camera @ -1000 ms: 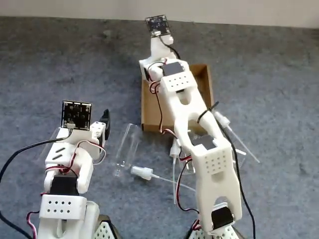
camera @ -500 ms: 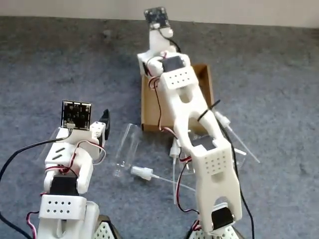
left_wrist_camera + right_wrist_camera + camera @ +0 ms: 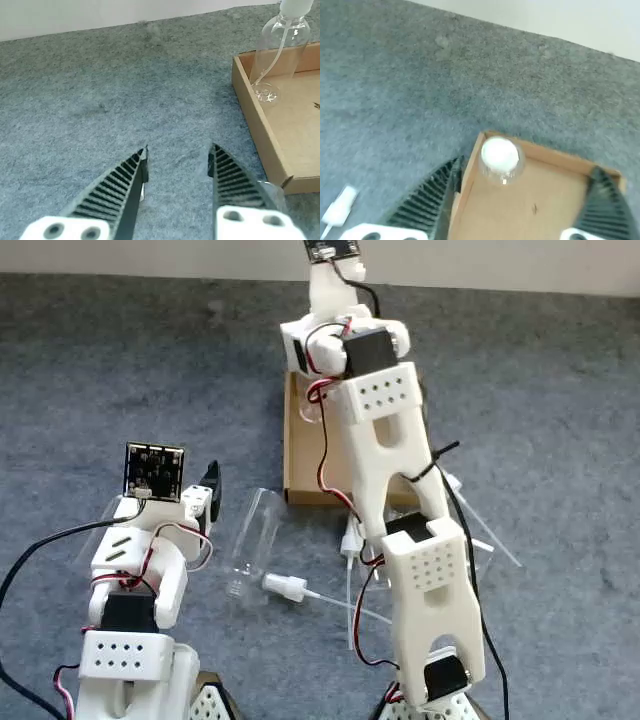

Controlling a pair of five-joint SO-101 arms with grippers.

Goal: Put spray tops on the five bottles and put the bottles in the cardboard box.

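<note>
Between bottles, by the look of it. Have one capped bottle (image 3: 500,155) upright inside the cardboard box (image 3: 292,450), in a corner, close by the wall. Rt gripper (image 3: 525,172) above it w/ fingers spread wide, gripping nothing. Lt gripper (image 3: 178,150) low over bare counter (image 3: 100,90), fingers open, empty too. Next up, prob.: uncapped bottle (image 3: 250,540) lying on counter at 7 o'clock of box. Spray top (image 3: 284,587) just beside its neck, at 3 o'clock; spare tops (image 3: 447,482) at 4 to 6 o'clock of box. Calls for bringing rt arm back clear of box wall, then gripping bottle w/ one arm, top w/ other, feeding dip tube into neck.
</note>
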